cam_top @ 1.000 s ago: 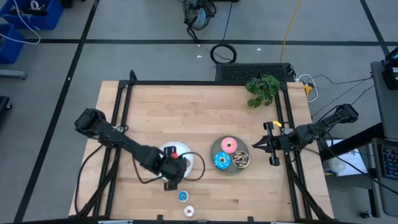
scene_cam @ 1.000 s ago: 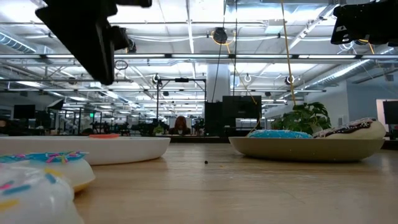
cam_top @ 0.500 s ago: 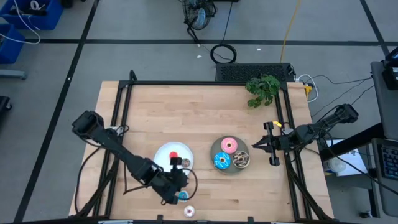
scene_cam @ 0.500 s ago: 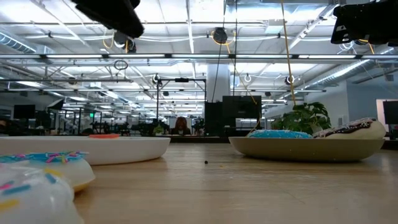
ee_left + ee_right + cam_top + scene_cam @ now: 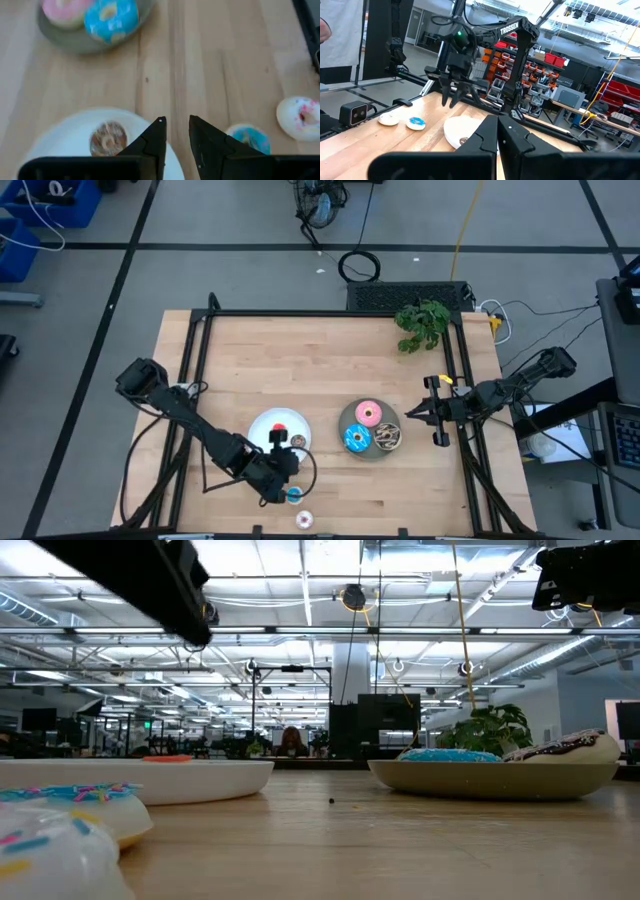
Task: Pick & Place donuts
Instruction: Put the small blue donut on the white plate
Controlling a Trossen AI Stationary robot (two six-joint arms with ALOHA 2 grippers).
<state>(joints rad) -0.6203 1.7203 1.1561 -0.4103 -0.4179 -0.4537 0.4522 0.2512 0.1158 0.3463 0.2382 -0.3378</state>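
- Left gripper hangs over white plate's near edge, fingers a little apart, holding nothing.
- Left wrist view shows tiny brown donut on that plate, tiny blue donut and whitish donut on table.
- Right gripper waits beside grey plate, fingers pressed together.

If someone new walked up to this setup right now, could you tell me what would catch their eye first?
Probably the grey plate right of centre, holding the pink donut, the blue-sprinkled donut and the dark brown-sprinkled donut. Next, the left gripper hovers near the table's front edge between the white plate and the small blue donut. The right gripper waits at the right edge.
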